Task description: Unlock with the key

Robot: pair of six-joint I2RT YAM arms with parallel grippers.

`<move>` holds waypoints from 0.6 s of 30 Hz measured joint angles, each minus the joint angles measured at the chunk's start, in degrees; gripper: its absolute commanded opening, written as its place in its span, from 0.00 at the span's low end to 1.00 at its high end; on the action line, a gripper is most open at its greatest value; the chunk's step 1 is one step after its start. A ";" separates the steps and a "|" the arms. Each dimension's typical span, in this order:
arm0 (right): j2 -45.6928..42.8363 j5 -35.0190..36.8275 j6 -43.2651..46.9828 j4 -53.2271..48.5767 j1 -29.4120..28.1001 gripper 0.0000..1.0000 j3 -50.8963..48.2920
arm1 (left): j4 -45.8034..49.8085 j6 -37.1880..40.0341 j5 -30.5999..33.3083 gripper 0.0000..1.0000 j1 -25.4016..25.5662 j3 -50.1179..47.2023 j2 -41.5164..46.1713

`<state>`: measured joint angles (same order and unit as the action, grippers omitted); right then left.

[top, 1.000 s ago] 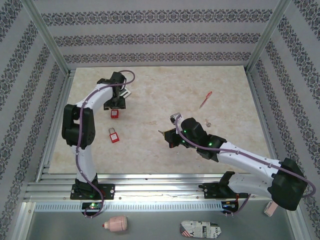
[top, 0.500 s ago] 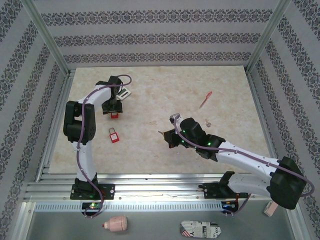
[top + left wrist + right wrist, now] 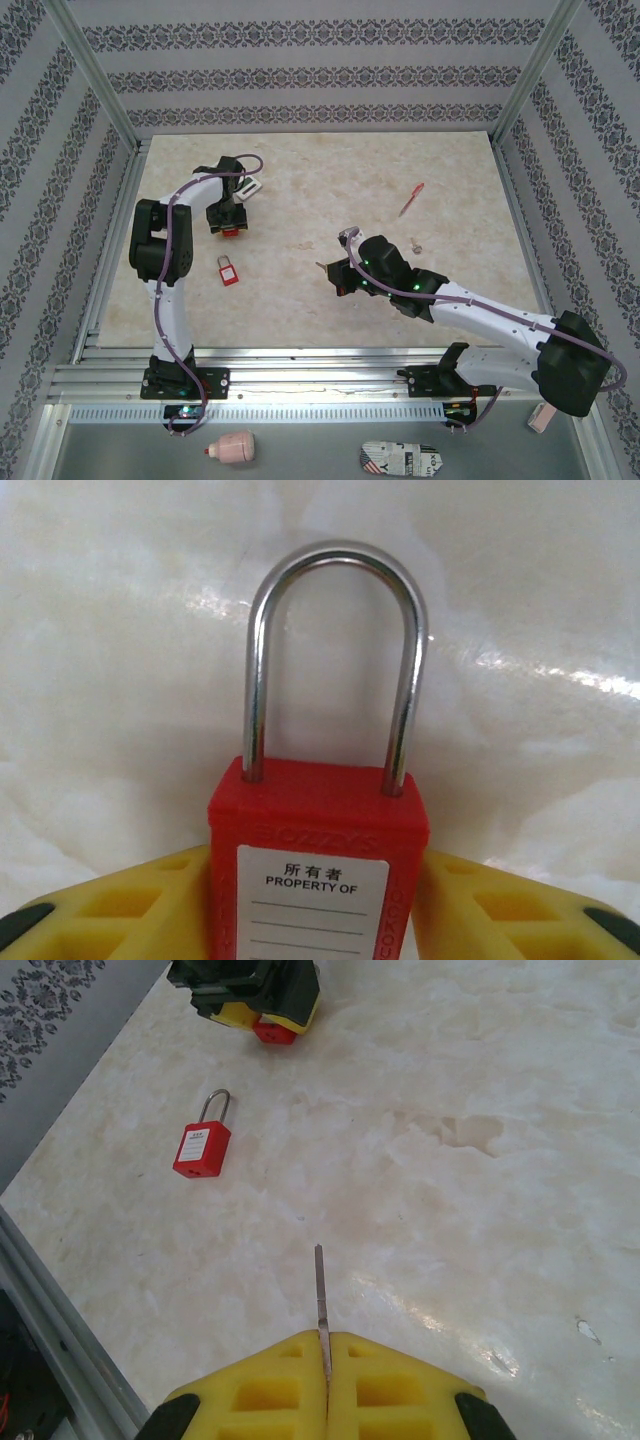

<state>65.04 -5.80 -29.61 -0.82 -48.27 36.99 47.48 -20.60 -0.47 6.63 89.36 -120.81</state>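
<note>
left jaws: my left gripper (image 3: 227, 221) is straddling the far padlock (image 3: 318, 830). The yellow pads (image 3: 150, 905) are sitting against both flanks of the red body with no gap visible, so I'm reading it as clamped; I can't judge how firmly.
right jaws: my right gripper (image 3: 325, 1352) is pinching the key (image 3: 319, 1290), pads together, blade edge-on and sticking out past the tips.
key location: it's hanging over mid-table (image 3: 330, 180), well apart from both padlocks.
step: I'm securing the lock body for insertion.
doing it well: the keyway isn't showing and is probably on the base, so I'm planning to lift and tilt the body until the base faces the key. Then I'm squaring the blade to the slot before pushing, since a thin key may twist in the pads.
left wrist view: it's giving me the shackle (image 3: 335, 660) seated on both legs, so locked, plus the label (image 3: 312, 895); the top view is too coarse for that.
right wrist view: it's giving me the blade's orientation and the near padlock (image 3: 203, 1147) lying flat.
top view: it's giving me the arm spacing and the red pen (image 3: 411, 200).
</note>
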 measured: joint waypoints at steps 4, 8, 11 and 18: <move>0.00 0.00 -0.20 0.24 0.00 0.00 0.00 | -0.11 0.04 -0.22 0.45 0.00 0.00 -0.02; 0.00 -0.11 -0.24 0.35 0.00 0.00 0.00 | -0.11 0.09 -0.22 0.53 0.00 0.02 -0.02; 0.31 -0.66 -0.42 0.70 -0.11 0.00 0.00 | -0.02 -0.04 0.48 0.56 -0.11 0.02 -0.02; 1.49 -1.29 -0.42 1.01 -0.74 0.00 0.00 | 0.00 -0.55 0.63 0.56 -0.13 0.02 -0.02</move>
<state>66.52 -7.09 -30.02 0.19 -49.01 36.99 47.48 -21.15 0.16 6.50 89.38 -120.84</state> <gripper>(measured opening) 0.064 0.557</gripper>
